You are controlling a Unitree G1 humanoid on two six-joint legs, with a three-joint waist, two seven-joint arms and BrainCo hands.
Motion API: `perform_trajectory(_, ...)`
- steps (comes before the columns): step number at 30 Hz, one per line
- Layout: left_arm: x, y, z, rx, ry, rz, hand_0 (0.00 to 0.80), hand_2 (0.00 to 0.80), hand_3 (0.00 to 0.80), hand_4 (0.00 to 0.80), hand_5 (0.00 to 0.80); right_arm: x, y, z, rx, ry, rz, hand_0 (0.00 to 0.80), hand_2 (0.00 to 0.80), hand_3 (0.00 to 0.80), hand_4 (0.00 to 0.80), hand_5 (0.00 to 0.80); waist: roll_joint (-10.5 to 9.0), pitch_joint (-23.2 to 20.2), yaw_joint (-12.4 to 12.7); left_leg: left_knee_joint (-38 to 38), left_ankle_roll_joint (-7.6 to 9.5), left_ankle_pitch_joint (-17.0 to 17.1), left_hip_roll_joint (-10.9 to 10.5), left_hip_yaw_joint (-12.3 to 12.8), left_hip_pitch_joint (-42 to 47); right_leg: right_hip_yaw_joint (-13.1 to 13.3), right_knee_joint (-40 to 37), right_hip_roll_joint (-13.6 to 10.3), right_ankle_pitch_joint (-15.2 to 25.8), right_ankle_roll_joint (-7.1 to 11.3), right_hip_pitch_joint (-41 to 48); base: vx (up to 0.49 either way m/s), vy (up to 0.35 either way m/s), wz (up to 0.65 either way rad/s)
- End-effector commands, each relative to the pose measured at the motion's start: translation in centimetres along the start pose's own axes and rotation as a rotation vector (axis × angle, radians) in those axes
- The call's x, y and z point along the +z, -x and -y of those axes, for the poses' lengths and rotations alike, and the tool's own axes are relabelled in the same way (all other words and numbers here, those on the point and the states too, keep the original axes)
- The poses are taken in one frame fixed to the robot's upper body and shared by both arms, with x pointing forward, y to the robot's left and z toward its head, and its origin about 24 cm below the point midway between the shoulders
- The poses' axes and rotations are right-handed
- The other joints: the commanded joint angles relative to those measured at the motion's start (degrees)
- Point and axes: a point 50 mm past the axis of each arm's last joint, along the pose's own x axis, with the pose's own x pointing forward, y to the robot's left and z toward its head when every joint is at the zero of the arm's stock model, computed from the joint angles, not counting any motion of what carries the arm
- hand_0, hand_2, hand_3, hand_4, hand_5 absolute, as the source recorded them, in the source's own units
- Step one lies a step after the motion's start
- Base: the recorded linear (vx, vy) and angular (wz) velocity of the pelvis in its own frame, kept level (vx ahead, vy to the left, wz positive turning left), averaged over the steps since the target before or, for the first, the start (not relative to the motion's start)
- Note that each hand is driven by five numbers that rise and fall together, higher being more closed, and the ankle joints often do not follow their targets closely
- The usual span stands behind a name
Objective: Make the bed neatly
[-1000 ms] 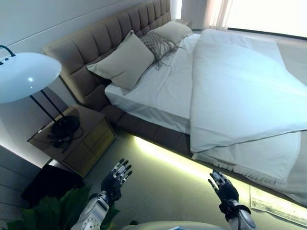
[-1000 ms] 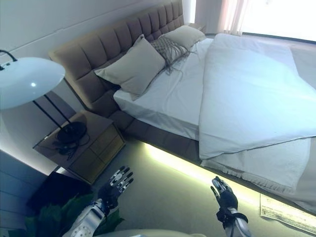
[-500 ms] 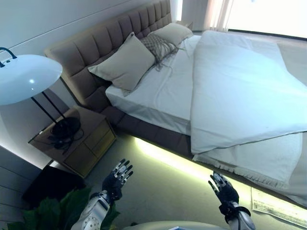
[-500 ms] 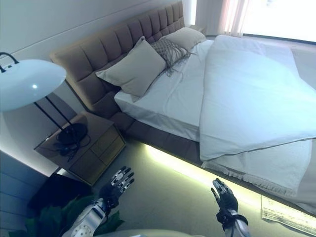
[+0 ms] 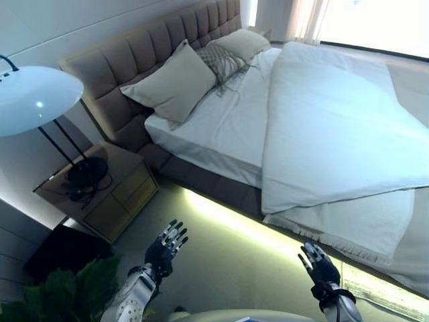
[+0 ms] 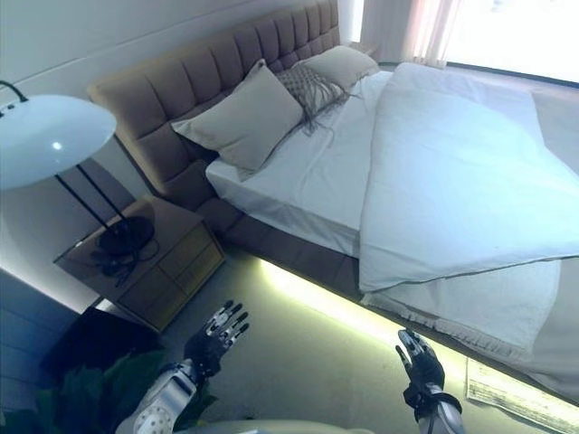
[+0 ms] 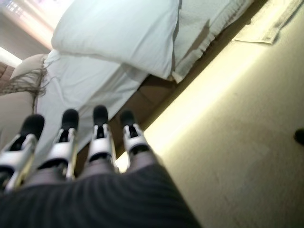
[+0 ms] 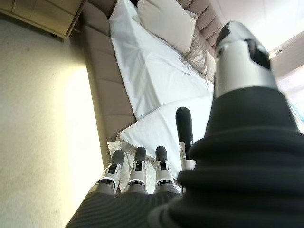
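A bed with a tufted brown headboard (image 5: 127, 54) fills the upper right. Its white duvet (image 5: 335, 127) lies folded back, baring the white sheet (image 5: 221, 127) on the near side, and a fringed white blanket (image 5: 342, 228) hangs below the duvet's edge. Two beige pillows (image 5: 175, 84) and a patterned cushion (image 5: 221, 62) lean at the headboard. My left hand (image 5: 164, 249) is open above the floor, short of the bed. My right hand (image 5: 318, 267) is open too, near the lit bed base. Both hold nothing.
A wooden nightstand (image 5: 100, 194) with a black lamp base stands left of the bed, under a white lamp shade (image 5: 37, 99). A green plant (image 5: 60, 298) sits at the lower left. A light strip glows under the bed frame (image 5: 255, 228). A pale rug edge (image 6: 525, 398) lies at lower right.
The whole picture has shifted slightly, so the camera moved. Both hands stay open and empty, shifted only slightly in the picture.
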Motion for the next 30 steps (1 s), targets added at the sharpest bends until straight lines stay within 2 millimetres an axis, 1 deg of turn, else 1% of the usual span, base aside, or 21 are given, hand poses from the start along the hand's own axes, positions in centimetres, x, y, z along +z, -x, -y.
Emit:
perform_trajectory(1,3.1,-1.4,0.7,-0.061,-0.057,0.088,0.000,0.000,0.000,0.000,0.000,2.4,-1.5,-2.2,0.063,-0.014,0.132,0.000,0.000,0.000,0.000,0.000,-2.86,-0.2,0.6,4.0,0.81,-0.2,-1.5,-0.4,0.3,2.7,0.8,-1.3,4.9,0.97,-4.5,0.101,0.216,0.22)
perform_trajectory(3,3.3,-1.4,0.3,-0.041,-0.056,0.097,0.000,0.000,0.000,0.000,0.000,2.2,-1.7,-2.8,0.077,-0.038,0.124,0.000,0.000,0.000,0.000,0.000,-2.69,-0.4,0.6,1.9,1.58,-2.2,-3.1,-0.5,1.9,3.3,1.3,-2.3,5.0,1.68,-4.4,0.152,0.217,0.14)
perform_trajectory(6,3.7,-0.4,-0.7,0.009,-0.042,0.123,0.000,0.000,0.000,0.000,0.000,1.1,-1.5,-3.7,0.123,-0.046,0.073,0.000,0.000,0.000,0.000,0.000,-2.40,-0.8,0.9,0.5,3.06,-5.5,-5.2,0.3,3.6,4.0,3.4,-4.6,4.6,3.05,-4.9,0.174,0.208,0.01)
perform_trajectory(9,3.9,0.1,-1.5,0.060,-0.057,0.129,0.000,0.000,0.000,0.000,0.000,0.1,-1.2,-4.9,0.182,-0.026,0.040,0.000,0.000,0.000,0.000,0.000,-1.97,-0.3,1.2,0.8,4.79,-6.4,-6.4,0.4,4.1,3.7,8.7,-6.8,3.5,4.09,-6.6,0.101,0.188,-0.01)
perform_trajectory(11,3.7,0.3,-1.9,0.061,-0.077,0.111,0.000,0.000,0.000,0.000,0.000,0.0,-1.3,-5.4,0.185,-0.046,0.064,0.000,0.000,0.000,0.000,0.000,-1.63,0.5,1.4,2.0,7.14,-7.2,-8.1,-1.0,3.5,3.8,18.4,-8.5,3.8,4.57,-9.7,0.071,0.205,0.07)
perform_trajectory(12,3.6,0.3,-2.1,0.061,-0.083,0.098,0.000,0.000,0.000,0.000,0.000,0.0,-1.2,-5.5,0.174,-0.061,0.083,0.000,0.000,0.000,0.000,0.000,-1.26,1.0,1.5,2.8,8.41,-7.7,-9.0,-1.8,3.3,3.6,25.0,-9.2,4.4,4.18,-11.9,0.085,0.242,0.18)
perform_trajectory(13,3.2,0.3,-2.4,0.071,-0.092,0.080,0.000,0.000,0.000,0.000,0.000,0.0,-1.2,-5.4,0.151,-0.083,0.099,0.000,0.000,0.000,0.000,0.000,-0.32,1.6,1.5,3.5,9.63,-8.0,-9.9,-2.7,3.2,3.8,34.1,-9.3,5.7,3.14,-15.0,0.102,0.248,0.28)
perform_trajectory(14,3.0,0.2,-2.5,0.077,-0.102,0.071,0.000,0.000,0.000,0.000,0.000,-0.1,-1.1,-5.3,0.132,-0.103,0.108,0.000,0.000,0.000,0.000,0.000,0.18,2.2,1.3,3.9,10.25,-8.2,-10.6,-3.1,3.4,3.9,39.8,-9.5,7.0,2.56,-17.6,0.104,0.210,0.38)
perform_trajectory(16,3.4,-0.1,-2.3,0.054,-0.124,0.064,0.000,0.000,0.000,0.000,0.000,-0.2,-0.7,-4.9,0.115,-0.126,0.119,0.000,0.000,0.000,0.000,0.000,0.65,3.3,0.8,4.9,10.84,-8.1,-11.3,-2.5,4.0,3.7,45.8,-9.8,8.7,1.98,-21.0,0.126,0.102,0.32)
perform_trajectory(18,4.0,0.0,-2.1,0.030,-0.145,0.067,0.000,0.000,0.000,0.000,0.000,-0.3,-0.2,-4.2,0.108,-0.125,0.120,0.000,0.000,0.000,0.000,0.000,0.40,3.6,0.5,5.9,10.81,-8.3,-11.8,-2.2,4.3,4.0,44.3,-11.0,11.6,2.67,-21.6,0.183,-0.046,0.30)
perform_trajectory(20,4.6,0.2,-2.2,0.027,-0.152,0.065,0.000,0.000,0.000,0.000,0.000,-0.4,-0.1,-3.7,0.103,-0.121,0.119,0.000,0.000,0.000,0.000,0.000,-0.53,3.7,0.4,6.6,10.43,-10.0,-12.4,-2.3,4.8,5.1,38.1,-12.3,14.5,3.72,-21.1,0.239,-0.204,0.20)
perform_trajectory(21,4.7,0.3,-2.2,0.033,-0.154,0.064,0.000,0.000,0.000,0.000,0.000,-0.5,-0.1,-3.5,0.102,-0.125,0.119,0.000,0.000,0.000,0.000,0.000,-1.33,3.7,0.4,7.1,9.97,-11.1,-12.6,-2.3,4.9,5.6,33.9,-13.2,16.1,4.34,-20.4,0.290,-0.334,0.02)
perform_trajectory(22,4.8,0.2,-2.2,0.039,-0.152,0.064,0.000,0.000,0.000,0.000,0.000,-0.4,-0.3,-3.4,0.105,-0.130,0.119,0.000,0.000,0.000,0.000,0.000,-2.41,3.9,0.4,7.6,9.02,-12.1,-12.5,-2.4,5.2,6.1,27.1,-14.4,17.2,4.93,-19.4,0.342,-0.417,-0.01)
perform_trajectory(23,4.9,0.2,-2.1,0.040,-0.151,0.066,0.000,0.000,0.000,0.000,0.000,-0.3,-0.5,-3.4,0.110,-0.133,0.120,0.000,0.000,0.000,0.000,0.000,-3.33,4.0,0.2,8.1,7.98,-13.0,-12.1,-2.7,5.5,6.2,18.8,-15.1,17.2,5.30,-18.1,0.405,-0.481,-0.07)
perform_trajectory(24,5.1,0.1,-2.0,0.039,-0.150,0.068,0.000,0.000,0.000,0.000,0.000,0.0,-0.7,-3.3,0.115,-0.132,0.119,0.000,0.000,0.000,0.000,0.000,-4.02,3.8,0.1,8.4,6.89,-14.1,-11.2,-3.1,5.7,6.3,10.2,-15.5,16.9,6.03,-16.5,0.382,-0.468,-0.04)
perform_trajectory(25,5.2,0.1,-1.9,0.041,-0.148,0.068,0.000,0.000,0.000,0.000,0.000,0.1,-0.9,-3.3,0.119,-0.127,0.116,0.000,0.000,0.000,0.000,0.000,-4.24,3.8,0.1,8.7,6.27,-15.1,-10.3,-3.1,5.9,5.9,4.9,-15.6,17.5,6.72,-15.0,0.360,-0.462,0.02)
perform_trajectory(26,5.2,0.2,-2.0,0.046,-0.144,0.069,0.000,0.000,0.000,0.000,0.000,0.4,-1.1,-3.4,0.127,-0.119,0.108,0.000,0.000,0.000,0.000,0.000,-4.48,3.7,0.3,9.0,5.78,-16.1,-9.2,-2.6,6.2,5.5,1.3,-15.6,18.5,7.49,-14.4,0.301,-0.447,0.03)
perform_trajectory(27,5.2,0.5,-2.2,0.058,-0.139,0.071,0.000,0.000,0.000,0.000,0.000,0.5,-1.2,-3.6,0.137,-0.108,0.097,0.000,0.000,0.000,0.000,0.000,-4.70,3.6,0.5,9.1,5.49,-16.7,-8.4,-2.3,6.5,5.3,1.3,-15.4,18.8,7.94,-14.5,0.288,-0.477,0.04)
perform_trajectory(28,5.1,1.0,-2.6,0.078,-0.131,0.074,0.000,0.000,0.000,0.000,0.000,0.5,-1.3,-4.0,0.155,-0.095,0.082,0.000,0.000,0.000,0.000,0.000,-4.95,3.5,0.8,9.2,5.16,-16.8,-6.9,-1.8,7.5,4.7,3.1,-14.7,18.3,8.27,-14.7,0.225,-0.418,-0.03)
perform_trajectory(29,5.0,1.2,-2.7,0.086,-0.128,0.077,0.000,0.000,0.000,0.000,0.000,0.4,-1.3,-4.1,0.169,-0.086,0.075,0.000,0.000,0.000,0.000,0.000,-5.01,3.4,0.9,9.2,5.05,-16.9,-6.3,-1.6,7.8,4.6,4.1,-14.5,17.8,8.33,-15.0,0.205,-0.414,-0.02)
perform_trajectory(30,4.9,1.6,-3.1,0.096,-0.125,0.077,0.000,0.000,0.000,0.000,0.000,0.4,-1.3,-4.2,0.182,-0.076,0.067,0.000,0.000,0.000,0.000,0.000,-5.14,3.2,1.1,9.5,4.90,-17.2,-5.0,-1.1,7.9,3.8,5.7,-13.9,15.7,8.64,-14.8,0.218,-0.442,-0.08)
